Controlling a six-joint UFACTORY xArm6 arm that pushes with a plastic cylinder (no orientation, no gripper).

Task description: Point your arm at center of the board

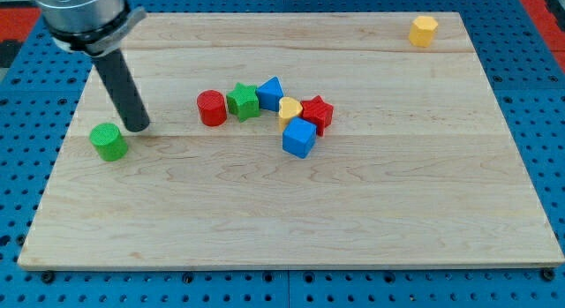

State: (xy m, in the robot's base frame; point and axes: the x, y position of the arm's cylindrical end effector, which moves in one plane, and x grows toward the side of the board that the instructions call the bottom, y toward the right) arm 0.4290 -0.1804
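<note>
My tip [138, 127] sits far left, just beside green cylinder block [109, 141]; no fingers, just a rod. Slide right toward wooden board [397, 211] centre, passing nearer than red cylinder block [211, 108].

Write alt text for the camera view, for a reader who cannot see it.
My tip rests at the view's left of a wooden board, beside a green cylinder. Near the centre cluster a red cylinder, green star, blue triangle, yellow heart, red star and blue cube; a yellow block sits top right.
</note>
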